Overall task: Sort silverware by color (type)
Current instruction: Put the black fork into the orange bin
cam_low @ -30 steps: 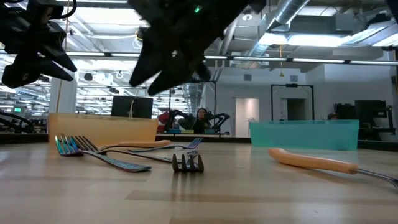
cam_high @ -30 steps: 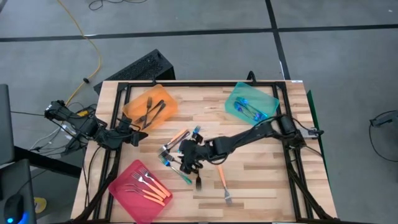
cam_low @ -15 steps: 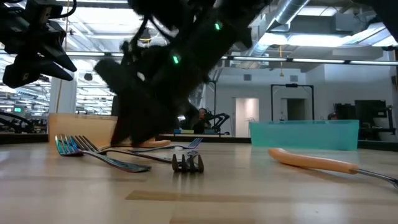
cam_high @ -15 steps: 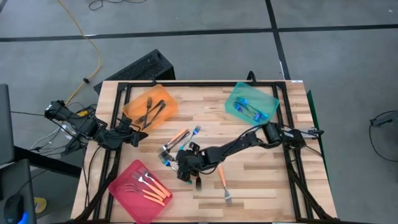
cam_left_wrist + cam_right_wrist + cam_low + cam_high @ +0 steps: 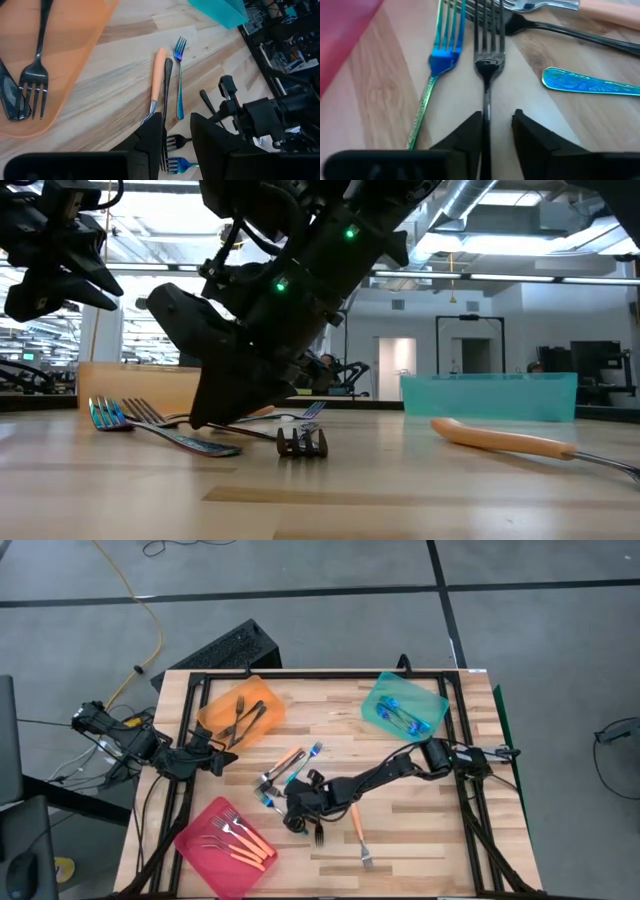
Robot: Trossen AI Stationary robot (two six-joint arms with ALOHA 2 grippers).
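Now right pincer [image 5: 497, 131] astride 1 dark fork [image 5: 487, 75] — grip unclear; left pincer [image 5: 176, 131] part-open, empty.

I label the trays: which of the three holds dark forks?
The orange tray, at the table's far left corner; the teal tray holds blue forks, the pink tray orange-handled ones.

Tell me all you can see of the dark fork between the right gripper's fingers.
The dark fork looks like one piece of blackish metal: four tines, a narrow neck, a thin handle. It lies flat on the wooden table, its handle running between the right gripper's fingers. A blue-green fork lies close beside it.
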